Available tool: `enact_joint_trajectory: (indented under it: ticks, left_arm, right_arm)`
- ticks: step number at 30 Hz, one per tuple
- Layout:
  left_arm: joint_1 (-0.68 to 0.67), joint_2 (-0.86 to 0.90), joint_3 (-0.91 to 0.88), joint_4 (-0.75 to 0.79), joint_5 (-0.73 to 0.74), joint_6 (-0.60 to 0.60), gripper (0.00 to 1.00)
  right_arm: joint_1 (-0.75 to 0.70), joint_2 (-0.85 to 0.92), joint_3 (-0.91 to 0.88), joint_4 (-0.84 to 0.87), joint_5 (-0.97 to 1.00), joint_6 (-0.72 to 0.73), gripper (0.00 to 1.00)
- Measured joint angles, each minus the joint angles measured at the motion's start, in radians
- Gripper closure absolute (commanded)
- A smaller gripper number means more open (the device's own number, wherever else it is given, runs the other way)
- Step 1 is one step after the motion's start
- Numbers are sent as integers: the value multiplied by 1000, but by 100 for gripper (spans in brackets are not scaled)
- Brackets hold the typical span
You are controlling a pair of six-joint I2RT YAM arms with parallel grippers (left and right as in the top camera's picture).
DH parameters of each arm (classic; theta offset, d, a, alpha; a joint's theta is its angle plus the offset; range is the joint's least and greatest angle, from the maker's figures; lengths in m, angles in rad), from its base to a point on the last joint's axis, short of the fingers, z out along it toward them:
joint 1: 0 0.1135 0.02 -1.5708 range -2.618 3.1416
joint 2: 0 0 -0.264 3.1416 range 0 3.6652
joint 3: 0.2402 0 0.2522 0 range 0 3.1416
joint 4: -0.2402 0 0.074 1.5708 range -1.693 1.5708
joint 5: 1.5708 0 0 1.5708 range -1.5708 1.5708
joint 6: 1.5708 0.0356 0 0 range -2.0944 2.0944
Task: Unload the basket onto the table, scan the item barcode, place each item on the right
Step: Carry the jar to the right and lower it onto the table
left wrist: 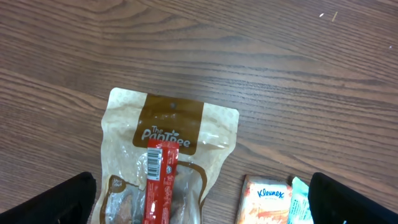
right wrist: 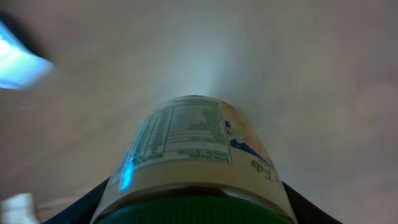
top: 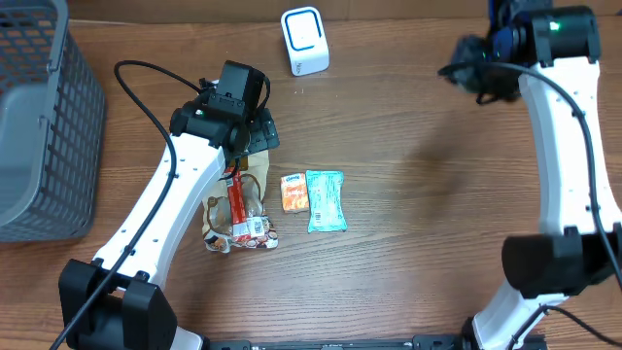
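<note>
- Wood-grain surface (top: 408, 194) shows in the overhead view, with both arms reaching out from the near edge.
- Nearest lie the spare goods: a brown snack pouch (left wrist: 168, 134) with a red stick pack (left wrist: 158, 180) across it, then an orange tissue pack (top: 294, 192) touching a teal packet (top: 326, 200).
- Left arm (top: 185, 165) hangs over the pouch, its jaws spread wide and holding nothing.
- Grey mesh basket (top: 39, 117) stands at the left edge, well apart from the goods.
- Farther out, the right arm (top: 569, 146) holds the bottle (right wrist: 186, 149) above the far right of the surface. Its jaws are closed around the body just below the green cap (right wrist: 193, 211).
- Nutrition panel faces the wrist camera; the barcode itself is not in sight.
- Judging by its look, the bottle is rigid and smooth-labelled, so it could twist in a light grip. A firm hold on the stiff shoulder near the cap looks safest; its weight cannot be told.
- Farthest, the white scanner (top: 304, 41) stands at the far edge, well left of the bottle.
</note>
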Motion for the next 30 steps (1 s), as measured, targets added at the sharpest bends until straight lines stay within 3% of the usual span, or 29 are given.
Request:
enact_joint_trajectory:
  ticks: [4, 10, 15, 16, 18, 19, 25, 30]
  left_arm:
    - [0, 0, 0, 0, 0, 0, 0]
    - [0, 0, 0, 0, 0, 0, 0]
    - [0, 0, 0, 0, 0, 0, 0]
    - [0, 0, 0, 0, 0, 0, 0]
    - [0, 0, 0, 0, 0, 0, 0]
    - [0, 0, 0, 0, 0, 0, 0]
    - [0, 0, 0, 0, 0, 0, 0]
    - [0, 0, 0, 0, 0, 0, 0]
  right_arm:
    - [-92, 30, -182, 37, -7, 31, 68]
    - [-221, 39, -504, 230, -34, 50, 67]
    - [-274, 40, -677, 350, -75, 57, 58]
    - [-277, 40, -698, 366, -80, 57, 50]
    - [-279, 40, -732, 389, -90, 61, 10]
    - [-279, 40, -740, 394, -93, 60, 0]
    - [-279, 40, -747, 388, -105, 60, 0]
    - [-280, 41, -636, 210, -105, 60, 0]
